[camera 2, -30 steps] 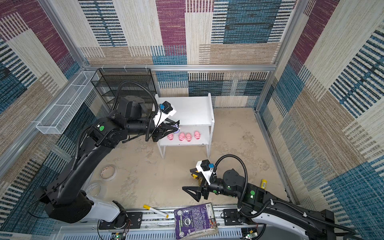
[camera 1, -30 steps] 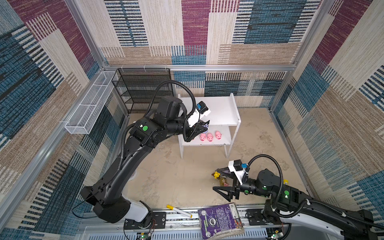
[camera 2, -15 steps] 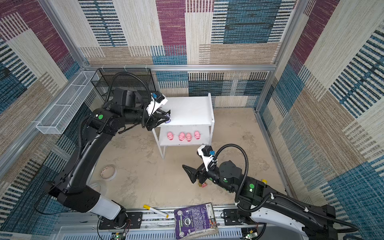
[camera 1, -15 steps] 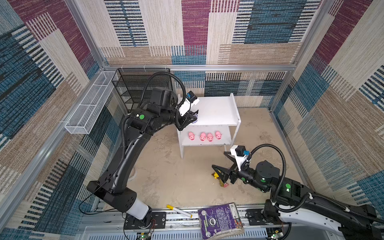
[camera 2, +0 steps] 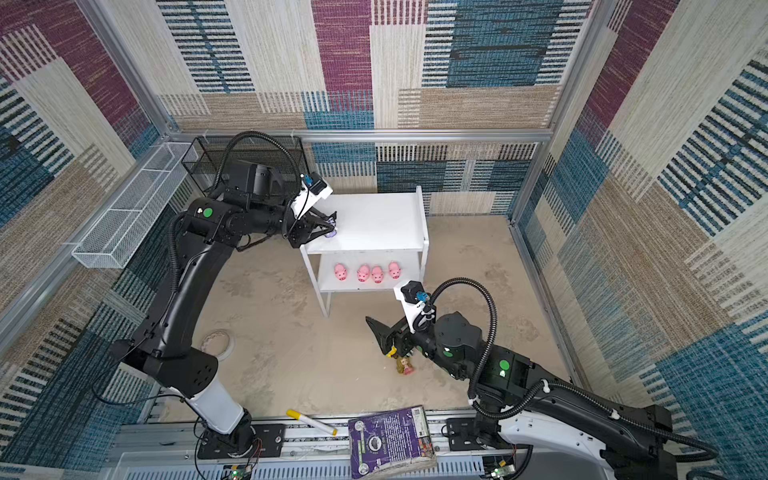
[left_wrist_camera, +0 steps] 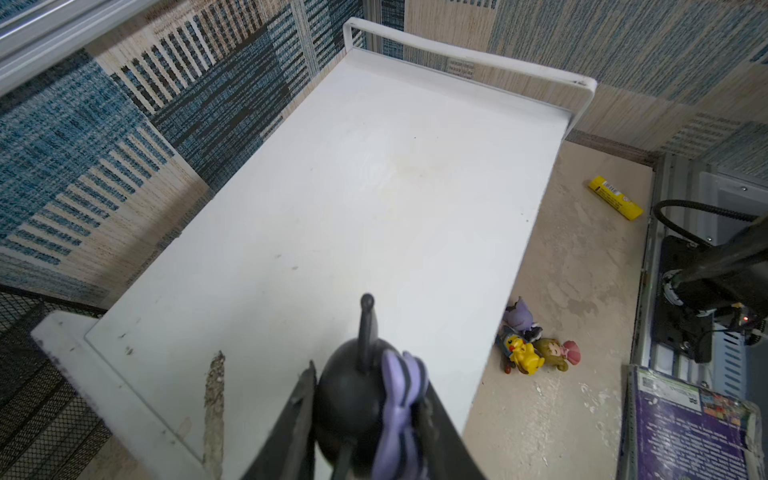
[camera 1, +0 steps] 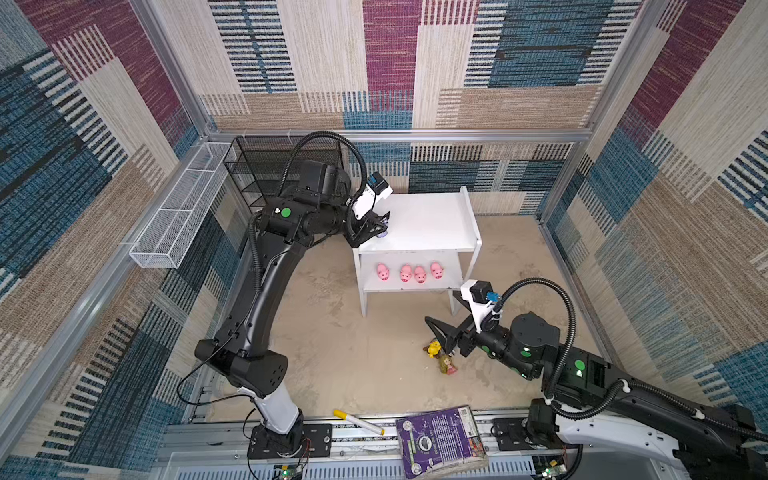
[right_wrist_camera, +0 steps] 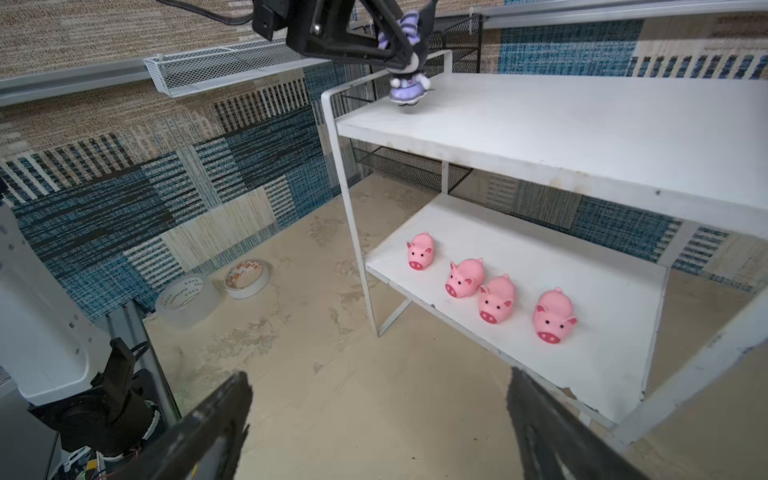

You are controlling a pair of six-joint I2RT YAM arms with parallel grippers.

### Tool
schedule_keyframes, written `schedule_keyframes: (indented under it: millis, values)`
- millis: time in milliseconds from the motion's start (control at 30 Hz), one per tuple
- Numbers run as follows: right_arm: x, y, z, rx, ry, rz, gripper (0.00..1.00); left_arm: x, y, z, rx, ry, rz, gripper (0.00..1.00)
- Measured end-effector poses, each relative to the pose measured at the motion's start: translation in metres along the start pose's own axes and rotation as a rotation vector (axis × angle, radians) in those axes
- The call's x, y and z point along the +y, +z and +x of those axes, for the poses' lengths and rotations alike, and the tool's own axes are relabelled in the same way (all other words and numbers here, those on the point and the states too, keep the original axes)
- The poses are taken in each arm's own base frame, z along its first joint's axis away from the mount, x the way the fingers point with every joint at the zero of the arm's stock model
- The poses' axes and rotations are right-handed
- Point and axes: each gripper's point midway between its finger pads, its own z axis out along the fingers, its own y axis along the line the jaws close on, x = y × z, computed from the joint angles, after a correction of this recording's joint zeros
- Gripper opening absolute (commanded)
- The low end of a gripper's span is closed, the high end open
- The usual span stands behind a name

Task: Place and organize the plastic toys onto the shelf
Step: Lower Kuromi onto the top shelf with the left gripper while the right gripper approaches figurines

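Left pincer (left_wrist_camera: 368, 390) clamps a small black-and-purple eared plastic figurine (right_wrist_camera: 408, 88), white two-tier shelf (right_wrist_camera: 540, 124) just beneath; right pincer (right_wrist_camera: 378, 376) gapes wide, empty.

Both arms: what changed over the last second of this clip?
The left gripper, shut on the black-and-purple toy, moved level to a spot over the shelf's top board, at the end on that arm's side. The right gripper, open, moved up and toward the shelf. Nothing was let go. The four pigs, the yellow toy and the doll stayed put.
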Motion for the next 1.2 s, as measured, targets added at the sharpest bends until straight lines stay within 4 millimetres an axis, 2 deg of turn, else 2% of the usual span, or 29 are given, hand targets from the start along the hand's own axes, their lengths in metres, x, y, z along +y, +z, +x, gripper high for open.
schedule_keyframes:
  millis: [233,400,700,1000,1200]
  values:
    - [-0.001,0.003,0.003,0.013,-0.009,0.011,0.97,0.001,-0.001,0.009,0.028,-0.009,0.007,0.17]
    - [-0.001,0.009,0.016,0.046,-0.02,0.016,0.97,0.005,0.0,0.01,0.029,-0.015,0.004,0.18]
    - [0.001,0.01,0.026,0.062,-0.015,-0.001,0.97,0.011,0.0,0.009,0.024,-0.02,0.004,0.27]
    - [0.003,0.011,0.027,0.06,-0.011,-0.01,0.97,0.013,-0.001,0.01,0.024,-0.023,-0.002,0.53]
    - [0.003,0.011,0.029,0.065,-0.006,-0.016,0.97,0.013,-0.001,0.01,0.022,-0.023,0.001,0.6]
